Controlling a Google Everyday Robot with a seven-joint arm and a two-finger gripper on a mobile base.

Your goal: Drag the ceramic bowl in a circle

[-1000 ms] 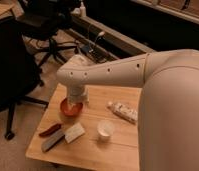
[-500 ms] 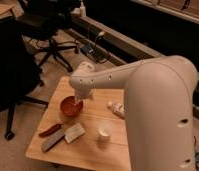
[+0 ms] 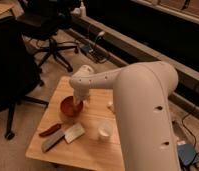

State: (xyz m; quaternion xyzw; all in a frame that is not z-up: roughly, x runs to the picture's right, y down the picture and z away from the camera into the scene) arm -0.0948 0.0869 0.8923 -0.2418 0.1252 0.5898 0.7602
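The ceramic bowl [image 3: 68, 106], small, round and glossy orange-red, sits on the left half of the wooden table [image 3: 95, 150]. My gripper [image 3: 78, 103] comes down from the white wrist onto the bowl's right rim and hides that edge. The thick white arm [image 3: 143, 115] sweeps in from the lower right and covers the table's right side.
A small white cup [image 3: 104, 131] stands in front of the bowl. A red-handled tool [image 3: 49, 130] and a flat grey-and-white object [image 3: 63, 137] lie near the front left edge. Black office chairs [image 3: 53, 30] stand on the floor behind, and cables run along the wall.
The arm has swung further across the table, and now hides the packet at the back right. The gripper has come down to the bowl's rim; the bowl has hardly shifted.
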